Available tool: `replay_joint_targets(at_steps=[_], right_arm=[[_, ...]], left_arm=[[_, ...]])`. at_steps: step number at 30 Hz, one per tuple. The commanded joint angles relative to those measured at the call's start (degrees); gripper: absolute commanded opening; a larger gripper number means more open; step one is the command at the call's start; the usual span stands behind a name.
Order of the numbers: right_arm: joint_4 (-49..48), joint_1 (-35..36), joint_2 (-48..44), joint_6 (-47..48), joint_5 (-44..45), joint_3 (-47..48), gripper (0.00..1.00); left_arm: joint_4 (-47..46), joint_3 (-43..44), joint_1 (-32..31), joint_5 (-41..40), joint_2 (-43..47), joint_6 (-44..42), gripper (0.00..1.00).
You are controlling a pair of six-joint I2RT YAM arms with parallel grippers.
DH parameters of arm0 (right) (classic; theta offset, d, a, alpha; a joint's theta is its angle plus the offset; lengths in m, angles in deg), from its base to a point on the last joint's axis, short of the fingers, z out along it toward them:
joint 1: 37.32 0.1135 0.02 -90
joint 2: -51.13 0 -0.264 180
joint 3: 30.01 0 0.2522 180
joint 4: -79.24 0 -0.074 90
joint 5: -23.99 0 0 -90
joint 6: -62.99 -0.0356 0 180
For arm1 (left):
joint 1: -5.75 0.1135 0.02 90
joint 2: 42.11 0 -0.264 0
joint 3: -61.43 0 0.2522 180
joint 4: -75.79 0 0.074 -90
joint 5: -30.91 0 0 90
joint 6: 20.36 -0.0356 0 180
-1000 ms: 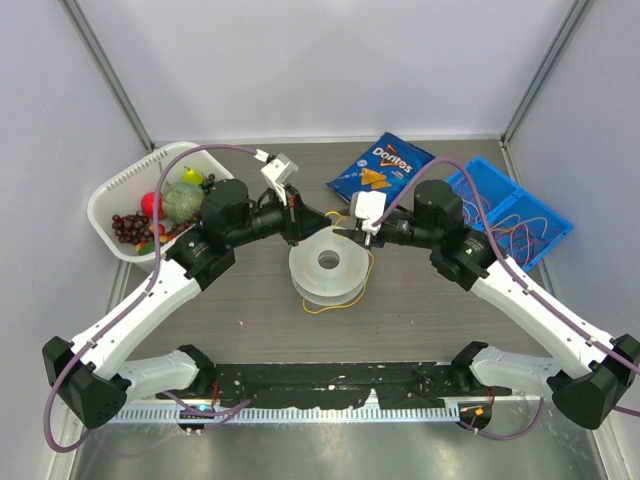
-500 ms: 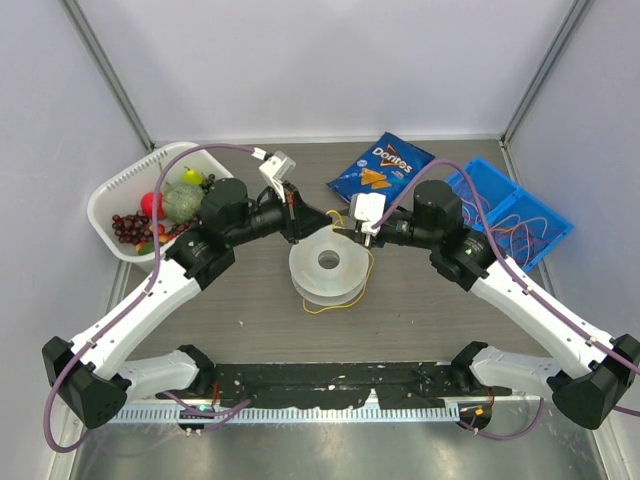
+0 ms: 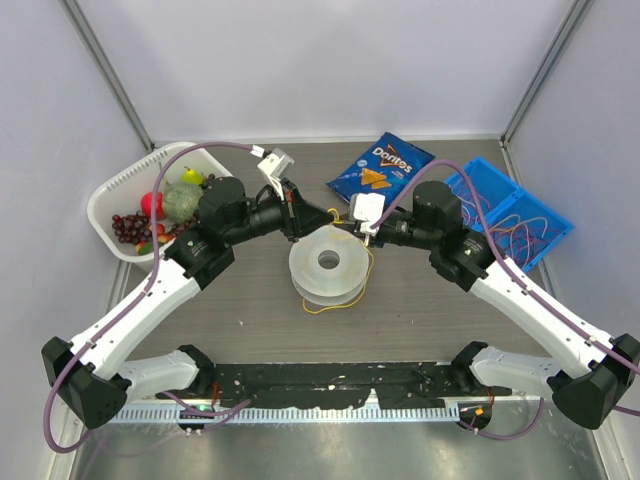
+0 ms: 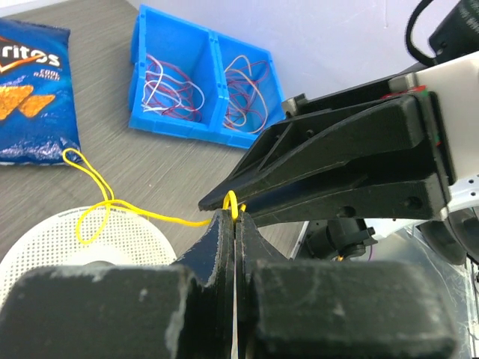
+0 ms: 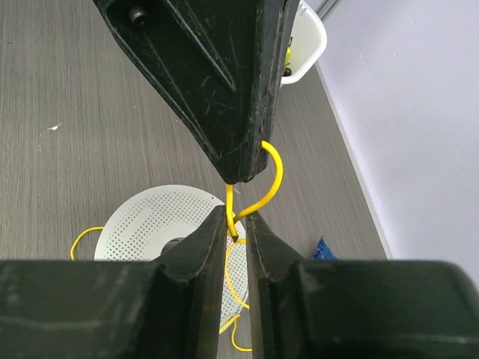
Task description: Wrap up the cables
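Note:
A yellow cable lies in loose loops around and over the translucent white spool at the table's middle. My left gripper is shut on a small loop of this cable just above the spool's far edge. My right gripper meets it tip to tip. Its jaws stand a narrow gap apart, with the cable between them, not squeezed. Other cables, white and red, lie in the blue bin.
A blue Doritos bag lies behind the spool. A white basket of fruit stands at the left. The blue bin has two compartments and sits at the right. Side walls close in the table.
My left gripper has hardly moved, with the yellow cable in it. The right arm and the spool have hardly moved.

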State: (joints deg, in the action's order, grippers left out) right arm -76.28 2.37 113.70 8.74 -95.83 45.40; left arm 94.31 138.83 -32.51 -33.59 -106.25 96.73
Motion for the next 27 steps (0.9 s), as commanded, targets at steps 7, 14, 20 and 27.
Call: replay_joint_targets(at_steps=[7, 14, 20, 27], right_arm=[[-4.3, 0.4, -1.04, -2.87, 0.99, -0.39, 0.09], [-5.01, 0.48, -1.66, -3.49, 1.44, -0.83, 0.17], [-4.75, 0.4, -1.39, -2.96, 0.3, -0.21, 0.19], [-4.13, 0.4, -1.74, -2.44, -0.59, -0.12, 0.14]], left_arm=[[-5.98, 0.44, -0.23, 4.56, 1.82, 0.59, 0.0], [-5.55, 0.08, -0.06, 4.3, 2.09, 0.33, 0.0], [-3.26, 0.52, -0.06, 2.63, 1.74, -0.64, 0.0], [-2.21, 0.35, -0.06, 1.49, 1.65, -1.25, 0.0]])
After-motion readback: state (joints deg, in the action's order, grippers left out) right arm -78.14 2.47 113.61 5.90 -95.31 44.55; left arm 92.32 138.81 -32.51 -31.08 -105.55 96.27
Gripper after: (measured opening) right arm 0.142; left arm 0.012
